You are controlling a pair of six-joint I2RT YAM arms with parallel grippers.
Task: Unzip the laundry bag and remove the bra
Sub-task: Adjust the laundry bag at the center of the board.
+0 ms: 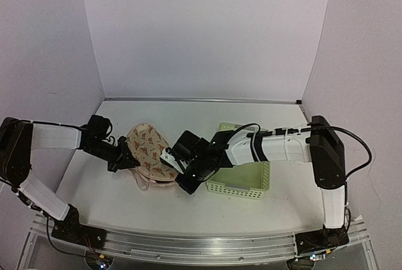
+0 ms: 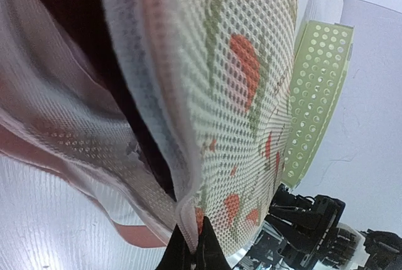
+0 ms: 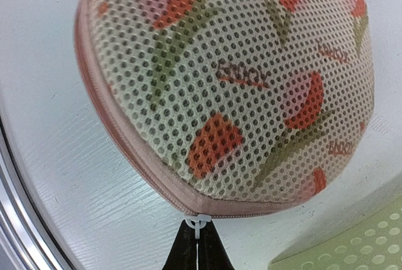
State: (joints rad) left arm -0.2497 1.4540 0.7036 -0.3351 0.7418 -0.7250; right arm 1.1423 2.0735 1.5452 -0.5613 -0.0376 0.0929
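While our left hand [image 2: 193,251] pinches the rim of the laundry bag [image 1: 148,147] and our right hand [image 3: 198,240], opposite, is clamped on the zip pull [image 3: 198,221], the bag sits between them on the tabletop [image 1: 113,204]; tugging too hard could drag it or slip the tab.

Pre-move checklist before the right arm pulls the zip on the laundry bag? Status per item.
1. Left gripper shut on the laundry bag edge: ok.
2. Right gripper shut on the white zip pull: ok.
3. Zip beside the pull partly open, ready to run: ok.
4. Bra in sight: cannot tell; the left wrist view shows only a dark gap between layers.
5. Green basket clear of the right arm's path: cannot tell; it sits close under that arm.
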